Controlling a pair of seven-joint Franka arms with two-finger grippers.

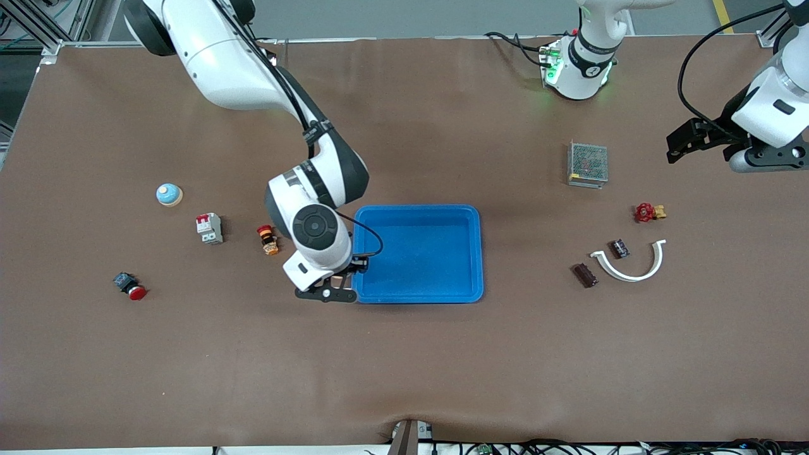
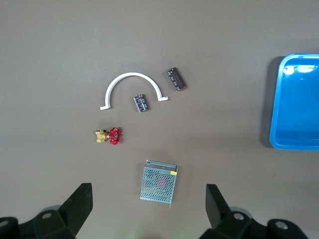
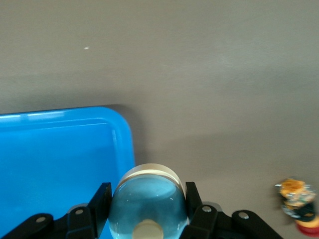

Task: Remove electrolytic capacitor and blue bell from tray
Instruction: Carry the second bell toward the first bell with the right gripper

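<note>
Glossy blue-domed bell clamped in right gripper fingers over smooth blue tray rim, left gripper fingers apart.

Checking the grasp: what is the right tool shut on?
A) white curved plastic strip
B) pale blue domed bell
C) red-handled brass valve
B: the right tool clamps a pale blue domed bell over the blue plastic tray's corner; the left tool waits open.

Brown table, perhaps matted.
</note>
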